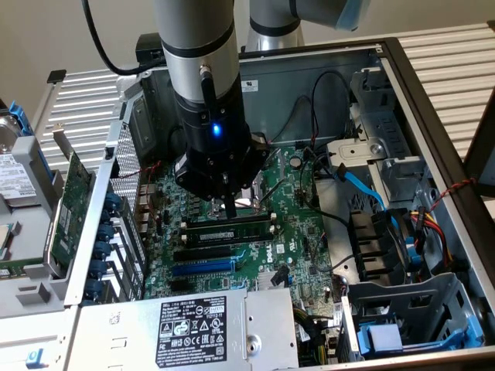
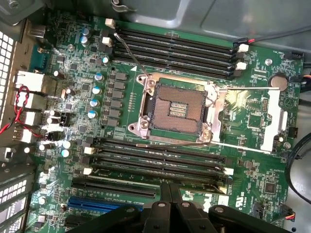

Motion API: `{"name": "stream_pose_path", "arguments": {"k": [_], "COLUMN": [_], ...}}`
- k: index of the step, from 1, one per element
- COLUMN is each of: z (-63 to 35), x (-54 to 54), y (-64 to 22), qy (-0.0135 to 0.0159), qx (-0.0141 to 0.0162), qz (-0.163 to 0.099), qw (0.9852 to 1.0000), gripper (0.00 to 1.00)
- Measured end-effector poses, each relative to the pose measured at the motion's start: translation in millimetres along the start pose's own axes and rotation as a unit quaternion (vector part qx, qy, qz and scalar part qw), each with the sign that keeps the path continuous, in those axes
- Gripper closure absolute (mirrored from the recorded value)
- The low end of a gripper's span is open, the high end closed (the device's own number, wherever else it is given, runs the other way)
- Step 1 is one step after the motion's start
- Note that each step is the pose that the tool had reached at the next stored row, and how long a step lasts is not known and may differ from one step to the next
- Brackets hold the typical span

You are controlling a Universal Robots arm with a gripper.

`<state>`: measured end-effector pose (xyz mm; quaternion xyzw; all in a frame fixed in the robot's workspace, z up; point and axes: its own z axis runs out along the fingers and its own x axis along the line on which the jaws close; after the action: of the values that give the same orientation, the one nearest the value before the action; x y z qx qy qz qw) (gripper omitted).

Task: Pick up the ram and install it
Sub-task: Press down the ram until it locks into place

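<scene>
The ram (image 1: 232,229) lay level in a memory slot, its long axis running left to right. The hand (image 1: 229,207) hovered just above it; I cannot tell its grip.

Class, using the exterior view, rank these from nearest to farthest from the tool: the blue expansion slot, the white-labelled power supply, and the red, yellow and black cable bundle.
Measured from the tool:
1. Blue expansion slot: on the motherboard, just below the tool in the picture.
2. White-labelled power supply: along the case's near edge, lower still.
3. Red, yellow and black cable bundle: far off at the exterior view's right.
</scene>
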<state>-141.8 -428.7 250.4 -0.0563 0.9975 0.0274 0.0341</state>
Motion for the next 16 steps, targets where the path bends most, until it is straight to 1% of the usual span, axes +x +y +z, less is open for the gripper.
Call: {"name": "stream_pose_path", "arguments": {"k": [2,3,4,6,7,8,9,11,12,16], "z": [0.0,0.0,0.0,0.0,0.2,0.5,0.6,1.0,1.1,2.0], "x": [0.0,0.0,0.0,0.1,0.3,0.7,1.7,4.1,6.1,15.5], "y": [0.0,0.0,0.0,0.0,0.0,0.1,0.2,0.4,0.6,1.7], "qy": [0.0002,0.0015,0.0069,0.0213,0.0279,0.0315,0.0338,0.036,0.0365,0.0368], "qx": [0.0001,0.0,-0.0006,-0.0021,-0.0029,-0.0034,-0.0035,-0.0038,-0.0038,-0.0038], "qz": [0.0,0.0,0.001,0.003,0.003,0.004,0.004,0.004,0.005,0.007], "qw": [1.0,1.0,1.0,0.9998,0.9996,0.9995,0.9994,0.9993,0.9993,0.9993], "gripper": [0.89,0.89,0.89,0.89,0.89,0.89,0.89,0.89,0.89,0.89]}}
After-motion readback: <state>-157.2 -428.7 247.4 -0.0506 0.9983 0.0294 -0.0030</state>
